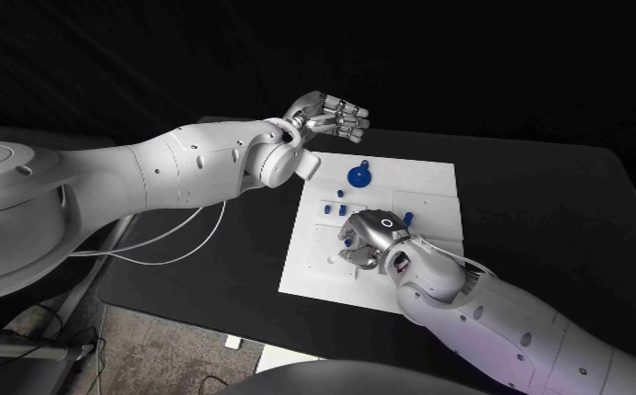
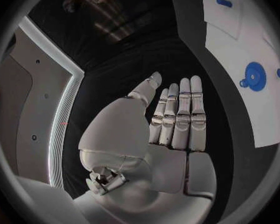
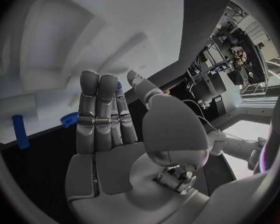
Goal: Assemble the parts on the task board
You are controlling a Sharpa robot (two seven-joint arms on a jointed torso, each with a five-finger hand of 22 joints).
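My left hand hovers above the far-left corner of the task board, palm sideways, fingers straight and close together, holding nothing. My right hand hangs low over the board's near half, fingers extended side by side; I see nothing gripped in it. The black worktop carries the white board. On the board lie a blue gear-shaped part toward its far edge and small blue parts at mid-board.
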